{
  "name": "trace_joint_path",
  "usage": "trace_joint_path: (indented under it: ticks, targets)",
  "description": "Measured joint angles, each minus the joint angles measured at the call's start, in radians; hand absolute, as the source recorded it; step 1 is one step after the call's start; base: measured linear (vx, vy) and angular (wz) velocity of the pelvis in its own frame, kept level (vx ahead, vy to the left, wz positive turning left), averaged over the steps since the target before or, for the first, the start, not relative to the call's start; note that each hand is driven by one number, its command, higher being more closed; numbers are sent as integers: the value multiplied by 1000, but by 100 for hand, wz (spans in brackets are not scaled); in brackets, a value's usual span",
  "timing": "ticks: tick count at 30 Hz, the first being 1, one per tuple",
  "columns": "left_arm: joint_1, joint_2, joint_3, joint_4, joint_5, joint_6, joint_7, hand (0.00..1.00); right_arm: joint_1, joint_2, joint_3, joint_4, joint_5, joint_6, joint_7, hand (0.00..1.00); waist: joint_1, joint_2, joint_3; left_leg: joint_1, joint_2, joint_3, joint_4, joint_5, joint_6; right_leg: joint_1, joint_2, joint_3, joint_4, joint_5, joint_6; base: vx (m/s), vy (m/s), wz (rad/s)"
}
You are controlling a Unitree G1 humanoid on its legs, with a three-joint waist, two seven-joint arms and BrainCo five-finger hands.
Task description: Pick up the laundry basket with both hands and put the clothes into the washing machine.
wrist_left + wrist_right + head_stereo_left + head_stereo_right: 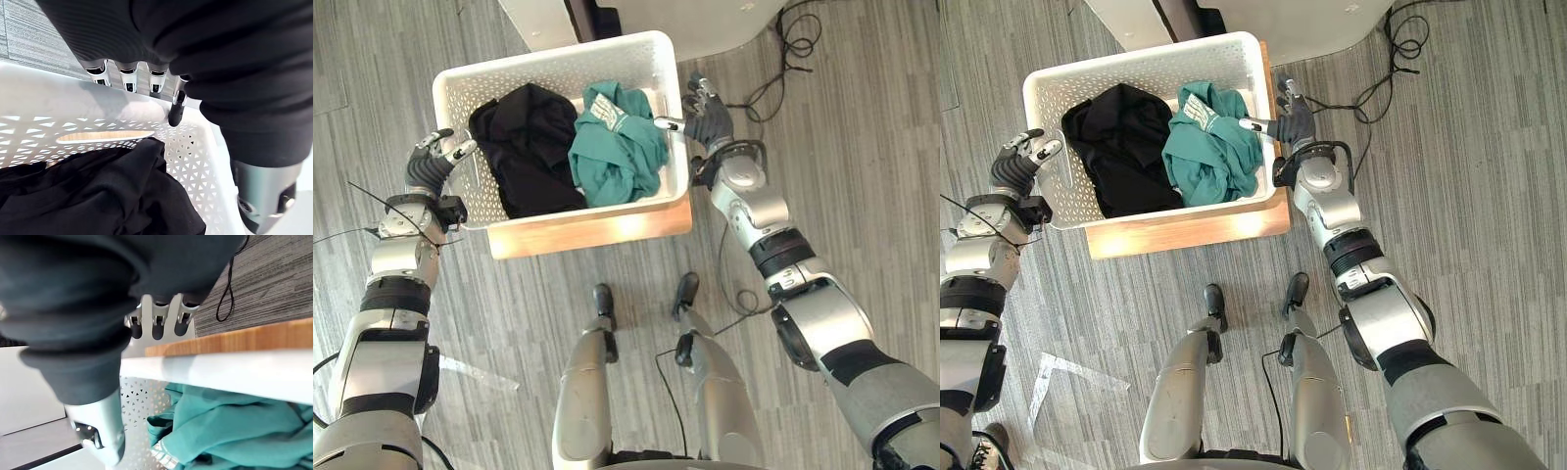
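The laundry basket [548,61], white with pierced walls, sat on a low wooden bench [597,231] on the grey plank floor [862,157]. Inside it a black garment [524,147] lay heaped on the robot's left half and a green garment [619,149] was bunched on the right half, the two touching in the middle.

The left hand [433,166] was just beside the basket's left wall. Its fingers [460,150] were loosely bent outside the rim and its thumb [175,110] hung over the rim, holding nothing.

The right hand [707,122] was at the right wall, its fingers [157,316] fairly straight outside the rim, the thumb [668,123] reaching in above the green garment, not clasping anything.

A white appliance [705,20] stood just beyond the basket's far wall.
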Motion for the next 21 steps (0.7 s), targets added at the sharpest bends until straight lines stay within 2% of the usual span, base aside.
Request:
trace_joint_path:
  ticks: [3, 6, 10, 12, 14, 17, 21]
  targets:
    - [-1, -4, 19, 7, 26, 1, -1, 0, -3, 1, 3, 39, -2, 2, 17, 0, -1, 0, 0, 0, 1, 0, -1, 1, -1, 4, 1, -2, -6, 0, 0, 21, -14, 2]
    - [-18, -23, 96, 51, 93, 7, -7, 0, -4, 9, 23, 72, -2, 19, 19, 0, -1, 0, -1, 0, 4, 1, -5, 1, -2, 8, 7, 1, -26, 15, 0, 14, -10, -5]
    - [-33, -29, 176, 136, 202, 44, -35, 0, -34, 29, 29, 104, -2, 22, 27, 0, -5, 0, -1, -9, 8, 13, -8, 4, -6, 4, 15, 12, -57, 35, 4, 9, -19, -10]
    - [-34, -50, 245, 162, 302, 69, -47, 0, -41, 38, 29, 104, -2, 22, 37, 0, -5, 0, -1, -13, 17, 15, -8, 6, -9, 3, 25, 12, -67, 51, 13, 16, -34, -7]
    - [-34, -52, 285, 171, 340, 75, -48, 0, -46, 40, 29, 104, -1, 22, 38, 0, -7, 0, -1, -17, 23, 19, -8, 7, -10, 2, 32, 13, -77, 64, 15, 17, -31, -7]
    - [-33, -55, 342, 179, 374, 81, -67, 0, -46, 46, 29, 104, -1, 23, 41, 0, -5, -1, -1, -18, 23, 25, -8, 8, -11, 2, 33, 17, -87, 65, 14, 18, -22, -4]
    - [-34, -55, 345, 186, 382, 80, -92, 0, -53, 48, 29, 104, 0, 24, 55, 0, -9, -1, -1, -28, 23, 25, -3, 8, -11, -4, 33, 21, -90, 66, 15, 6, -6, -1]
